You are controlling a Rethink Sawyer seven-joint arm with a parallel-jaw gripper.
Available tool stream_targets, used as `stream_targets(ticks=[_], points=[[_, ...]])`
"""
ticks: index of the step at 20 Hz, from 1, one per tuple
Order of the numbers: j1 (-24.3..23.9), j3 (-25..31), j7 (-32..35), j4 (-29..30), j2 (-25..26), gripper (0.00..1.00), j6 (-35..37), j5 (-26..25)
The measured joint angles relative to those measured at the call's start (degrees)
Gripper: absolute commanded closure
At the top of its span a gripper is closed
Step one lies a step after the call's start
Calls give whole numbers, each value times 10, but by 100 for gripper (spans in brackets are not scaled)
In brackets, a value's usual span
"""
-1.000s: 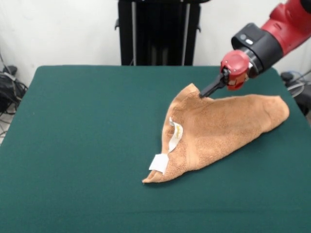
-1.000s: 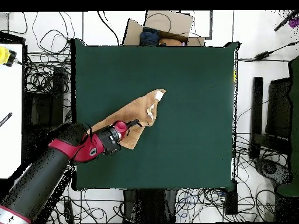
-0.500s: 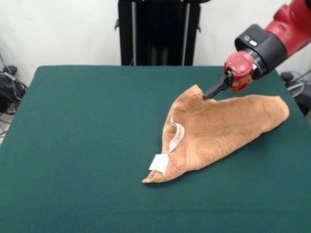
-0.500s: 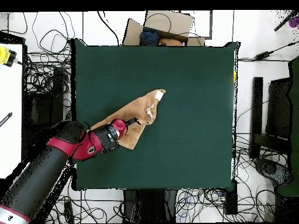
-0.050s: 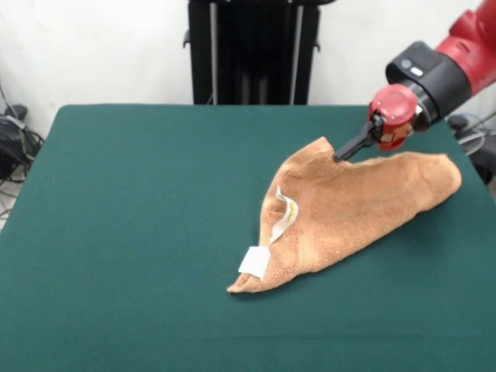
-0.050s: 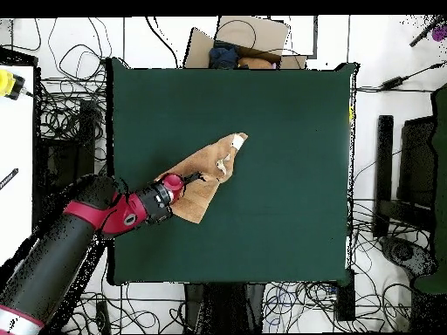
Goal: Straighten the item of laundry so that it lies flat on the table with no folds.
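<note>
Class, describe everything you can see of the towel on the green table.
The towel is orange-tan terry, folded into a rough triangle, not flat. Two white tags sit along its front-view left edge. It lies on the table, right of centre in the front view. The hand meets its raised far corner.

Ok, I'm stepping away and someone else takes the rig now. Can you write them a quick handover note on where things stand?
Pincer: at the towel's raised far peak; whether it is shut on the cloth cannot be made out.
Towel: on the green table, toward the side where the arm comes in, bunched into a rough triangle with a fold running through it. White tags show at its near corner.
Done: nothing finished; the towel is not flat.
Left: pull the folded part out and spread the towel until it lies flat with no folds.
</note>
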Motion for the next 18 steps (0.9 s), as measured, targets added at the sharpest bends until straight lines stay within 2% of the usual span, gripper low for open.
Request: stream_targets(ticks=[18], points=[[-3,0,0,-15,2,100,8,0]])
